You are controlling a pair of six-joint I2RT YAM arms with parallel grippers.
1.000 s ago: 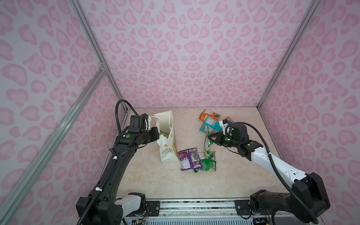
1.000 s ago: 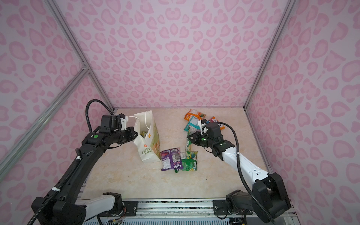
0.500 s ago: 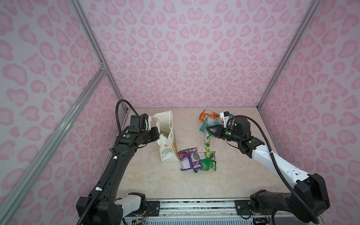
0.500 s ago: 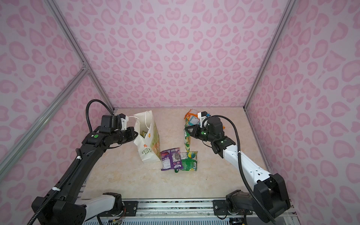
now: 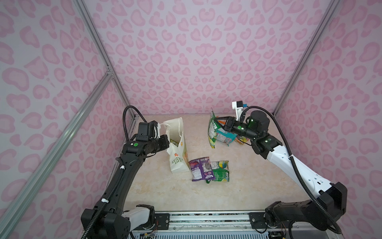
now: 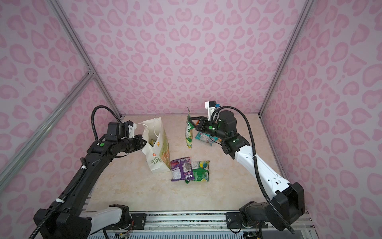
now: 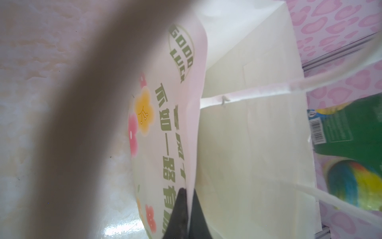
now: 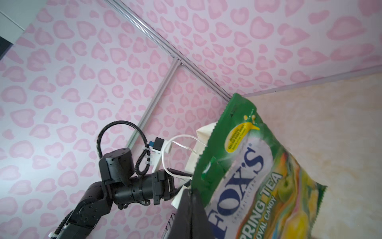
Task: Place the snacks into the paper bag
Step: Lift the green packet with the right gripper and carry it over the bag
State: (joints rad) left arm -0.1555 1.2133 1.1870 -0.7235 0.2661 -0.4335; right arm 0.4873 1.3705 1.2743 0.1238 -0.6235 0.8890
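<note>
Pinching green packet [image 5: 211,134], right claw [image 8: 190,191] fully closed; left claw [image 7: 187,191] clamped on paper bag [image 5: 178,161] wall.

You can read "FOX'S", "SPRING TEA" and "OVAL CANDY" on the green packet [image 8: 258,175] in the right wrist view. On the paper bag [image 7: 182,62] you get "GOOD LUCK" beside Chinese characters; in both top views its front says "LOVE LIFE"

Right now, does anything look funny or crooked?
The paper bag seems to lean, its rim pinched by the left gripper. A green packet dangles in the air from the right gripper.
</note>
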